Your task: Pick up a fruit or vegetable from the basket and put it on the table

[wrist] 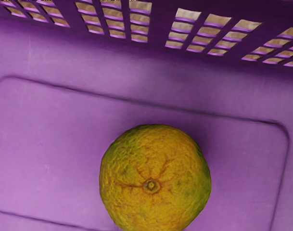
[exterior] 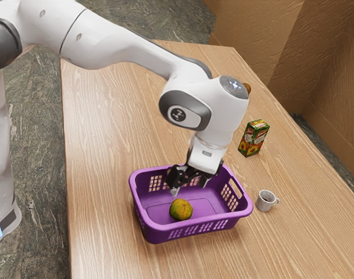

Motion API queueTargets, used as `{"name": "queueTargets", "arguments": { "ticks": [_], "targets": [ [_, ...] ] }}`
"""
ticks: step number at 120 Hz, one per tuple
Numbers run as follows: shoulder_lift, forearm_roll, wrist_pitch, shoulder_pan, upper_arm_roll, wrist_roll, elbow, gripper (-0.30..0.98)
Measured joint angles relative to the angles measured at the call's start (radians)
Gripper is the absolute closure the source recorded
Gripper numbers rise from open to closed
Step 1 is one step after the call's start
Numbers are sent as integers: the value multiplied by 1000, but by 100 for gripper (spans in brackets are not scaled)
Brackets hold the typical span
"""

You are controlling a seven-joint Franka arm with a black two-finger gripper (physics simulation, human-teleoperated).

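Fruit (exterior: 181, 210) sat on basket's (exterior: 159, 233) floor, stem scar (wrist: 151, 186) facing up toward my wrist camera, body roundish all ways. Wrist view cut off fruit's edge. Claw (exterior: 190, 187) hung over basket, fingers apart. Arm (exterior: 113, 43) hid most of brownish thing (exterior: 247, 88). Mug (exterior: 265, 201) stood just beside basket, carton (exterior: 254, 139) farther off.

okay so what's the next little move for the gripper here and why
I'd probably ease the open gripper down toward the green-and-orange fruit, lining up its fingers on either side. The fruit sits on the floor of the purple basket, below the gripper, with nothing yet between the fingers, and it shows large in the wrist view.
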Motion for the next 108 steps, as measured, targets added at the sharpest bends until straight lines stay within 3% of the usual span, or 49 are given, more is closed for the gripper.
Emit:
{"name": "queueTargets", "arguments": {
  "ticks": [108],
  "targets": [
    [54,-4,149,-29,0,-31,-79,0]
  ]
}}
